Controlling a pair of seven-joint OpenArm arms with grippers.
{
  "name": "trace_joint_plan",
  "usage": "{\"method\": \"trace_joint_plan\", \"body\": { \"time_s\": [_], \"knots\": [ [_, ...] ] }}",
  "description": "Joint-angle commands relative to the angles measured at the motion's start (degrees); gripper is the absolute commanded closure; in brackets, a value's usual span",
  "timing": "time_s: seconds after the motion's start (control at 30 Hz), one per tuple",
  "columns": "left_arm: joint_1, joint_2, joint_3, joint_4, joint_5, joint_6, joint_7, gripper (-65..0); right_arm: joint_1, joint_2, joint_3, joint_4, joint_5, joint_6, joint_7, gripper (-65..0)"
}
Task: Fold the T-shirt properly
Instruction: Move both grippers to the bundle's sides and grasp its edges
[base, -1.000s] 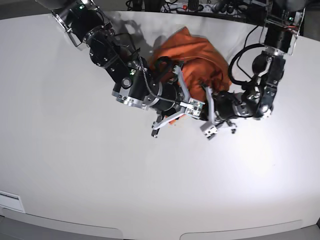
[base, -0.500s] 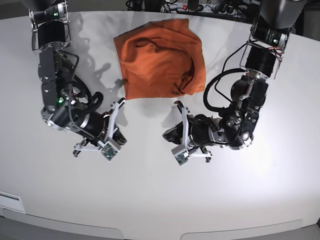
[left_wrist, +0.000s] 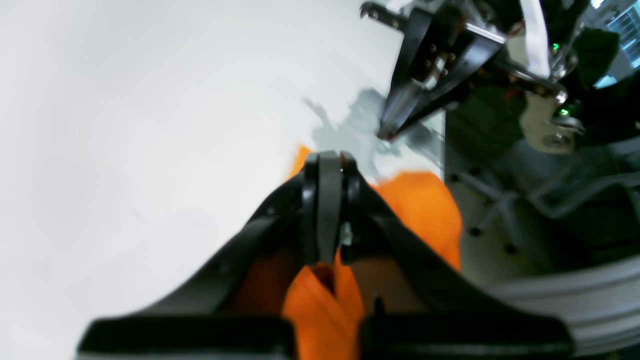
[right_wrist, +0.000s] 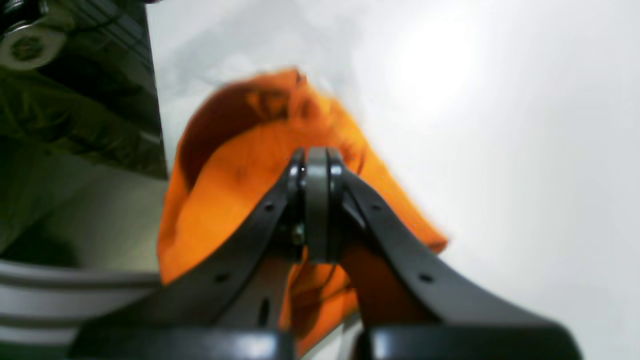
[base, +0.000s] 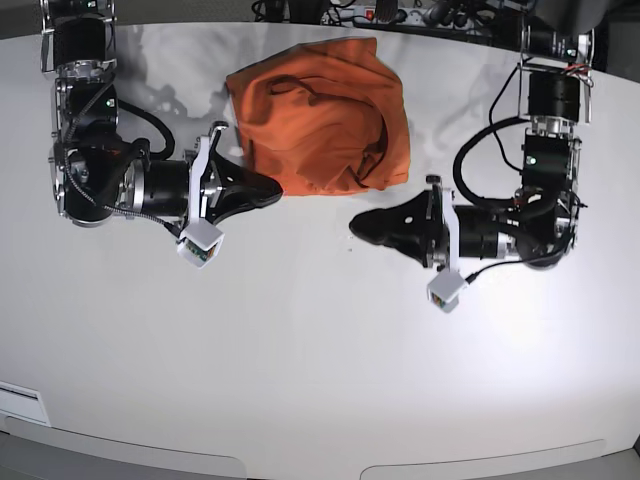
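Lying bunched near the far edge of the white table (base: 300, 380), the orange T-shirt (base: 325, 120) forms a rough, rumpled square, with curved folds and a raised ridge toward its right side and darker creases near the top. Its near edge runs uneven, dipping lower at the left corner. Neither arm holds it. The right gripper (base: 272, 190) sits just beside the shirt's lower-left corner, its arm stretched level across the table from the base view's left, jaws pressed together with nothing between them. The left gripper (base: 360, 225) lies just below the shirt's near edge, reaching in from the base view's right, jaws likewise closed and empty. Both wrist views are blurred; each shows dark closed fingers (left_wrist: 327, 200) with orange fabric behind them.
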Motion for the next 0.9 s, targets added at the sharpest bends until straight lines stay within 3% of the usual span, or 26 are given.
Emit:
{"method": "trace_joint_plan", "body": {
  "time_s": [0.0, 0.23, 0.33, 0.43, 0.57, 0.73, 0.87],
  "knots": [
    [-0.3, -0.2, -0.3, 2.4, -1.7, -0.4, -0.8, 0.0, 0.3, 0.5, 0.3, 1.0, 1.6, 0.1, 0.9, 0.0],
    [10.4, -0.2, -0.3, 11.9, -1.7, -0.4, -0.8, 0.0, -4.5, 0.5, -0.6, 1.0, 1.2, 0.1, 0.9, 0.0],
    [16.5, -0.2, -0.3, 14.1, 1.7, -0.4, -0.8, 0.0, -7.2, 0.3, -1.9, 1.0, -0.9, 0.1, 1.2, 0.0],
    [20.9, -0.2, -0.3, 14.1, 10.5, -0.4, -0.8, 0.0, -8.6, 0.3, -3.9, 1.0, -8.8, 0.1, 5.9, 0.0],
    [24.1, -0.2, -0.3, 14.1, 25.0, -0.4, -10.6, 0.0, -8.7, 0.3, -7.3, 1.0, -19.4, 0.1, 12.5, 0.0],
    [23.5, -0.2, 1.4, 13.8, 37.9, -0.4, -19.9, 0.0, -8.7, 0.3, -12.1, 1.0, -34.4, 0.1, 19.9, 0.0],
    [20.1, -0.2, 6.6, 13.3, 46.8, 1.4, -26.9, 0.0, -8.6, 0.3, -12.8, 1.0, -40.0, 0.1, 23.5, 0.0]
  ]
}}
